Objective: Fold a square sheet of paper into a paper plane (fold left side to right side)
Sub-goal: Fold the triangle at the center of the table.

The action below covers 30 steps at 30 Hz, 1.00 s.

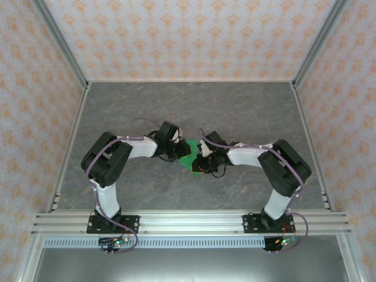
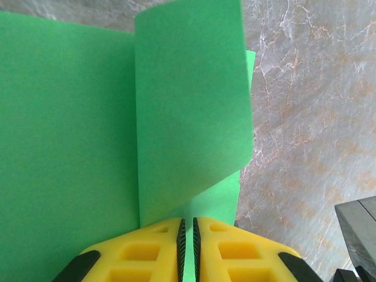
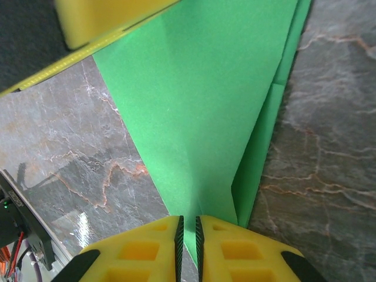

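Observation:
The bright green sheet of paper [image 1: 190,154], folded into layers, lies on the table's middle under both grippers. My left gripper [image 1: 178,154] is slightly open over it. In the left wrist view a curled flap [image 2: 194,106] rises over the flat layer [image 2: 64,153], and the paper runs under the yellow fingers [image 2: 188,226]. My right gripper [image 1: 203,162] is slightly open over the pointed end. In the right wrist view the paper [image 3: 205,100] narrows to a point under the fingers [image 3: 188,223]. A yellow finger of the left gripper [image 3: 106,20] shows at the top left.
The grey marbled table [image 1: 188,106] is walled with patterned panels at the back [image 1: 188,35] and on both sides. An aluminium rail [image 1: 188,222] runs along the near edge, carrying both arm bases. A dark part of the right arm [image 2: 358,235] shows beside the paper.

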Each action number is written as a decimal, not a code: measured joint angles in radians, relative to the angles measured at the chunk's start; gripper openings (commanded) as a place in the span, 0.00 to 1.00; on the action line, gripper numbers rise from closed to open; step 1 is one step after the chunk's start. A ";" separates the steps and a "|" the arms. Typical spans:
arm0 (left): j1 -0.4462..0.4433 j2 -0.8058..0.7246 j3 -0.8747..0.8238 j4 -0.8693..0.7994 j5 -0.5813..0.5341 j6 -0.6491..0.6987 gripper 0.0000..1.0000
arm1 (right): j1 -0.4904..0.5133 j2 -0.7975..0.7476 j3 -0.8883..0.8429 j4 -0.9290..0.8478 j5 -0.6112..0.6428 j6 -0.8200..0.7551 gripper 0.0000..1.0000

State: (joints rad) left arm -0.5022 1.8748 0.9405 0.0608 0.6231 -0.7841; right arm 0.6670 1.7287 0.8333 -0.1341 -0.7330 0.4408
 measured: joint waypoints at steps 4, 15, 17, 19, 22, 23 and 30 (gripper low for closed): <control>0.000 0.000 0.000 0.000 0.000 0.000 0.17 | 0.000 0.000 0.000 0.000 0.000 0.000 0.18; -0.002 0.000 0.000 0.000 0.000 0.000 0.16 | 0.000 -0.016 -0.036 0.011 -0.014 -0.023 0.15; -0.003 0.000 0.000 -0.001 0.000 0.000 0.16 | 0.000 -0.021 -0.043 0.011 -0.016 -0.027 0.15; -0.004 0.000 0.000 -0.001 0.000 0.000 0.16 | 0.000 -0.029 -0.052 0.007 -0.019 -0.031 0.15; -0.006 0.000 0.000 -0.002 0.000 0.000 0.16 | 0.000 -0.040 -0.062 0.000 -0.021 -0.038 0.15; -0.008 0.000 0.000 -0.002 0.000 0.000 0.16 | 0.000 -0.042 -0.063 -0.005 -0.023 -0.042 0.15; -0.009 0.000 0.000 -0.003 0.001 0.000 0.16 | 0.000 -0.060 -0.076 -0.039 -0.031 -0.057 0.15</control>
State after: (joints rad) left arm -0.5110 1.8748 0.9405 0.0578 0.6243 -0.7841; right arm 0.6674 1.6688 0.7574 -0.1726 -0.7635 0.3836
